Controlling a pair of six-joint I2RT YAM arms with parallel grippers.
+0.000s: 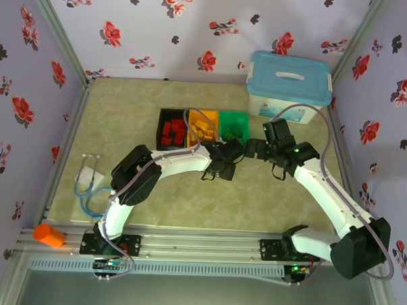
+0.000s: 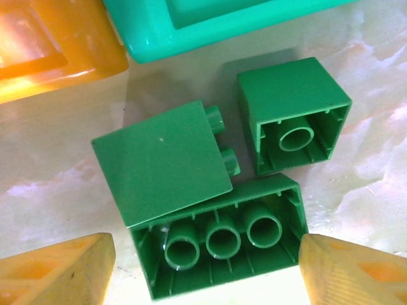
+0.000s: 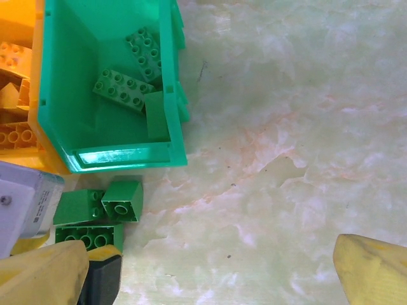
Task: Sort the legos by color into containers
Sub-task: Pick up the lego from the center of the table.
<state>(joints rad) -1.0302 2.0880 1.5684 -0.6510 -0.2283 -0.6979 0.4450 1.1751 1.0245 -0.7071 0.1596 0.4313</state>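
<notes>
Straddling a long green brick [image 2: 191, 279] that lay underside-up on the table [image 1: 124, 122], the left gripper [image 2: 203, 254] had its yellow fingers [image 2: 57, 270] spread to either side of it, jaws open rather than clamped. A second green brick [image 2: 159, 162] leaned tilted on the long one's far edge, partly covering it, and a squarer green brick [image 2: 289, 108] sat just beside both, hollow side showing. All three lay just in front of the green bin [image 3: 127, 159], which already held green legos [image 3: 121, 89]. Next to it stood the yellow-orange bin [image 1: 203, 119] and the black bin [image 1: 163, 127] with red legos [image 1: 172, 132]. Near the loose bricks, the right gripper [image 3: 210, 267] hung wide open over bare table. A white box [image 1: 287, 85] with a light blue lid stood behind; an orange cylinder [image 1: 49, 235] and blue tubing [image 1: 90, 188] lay well apart at the left.
</notes>
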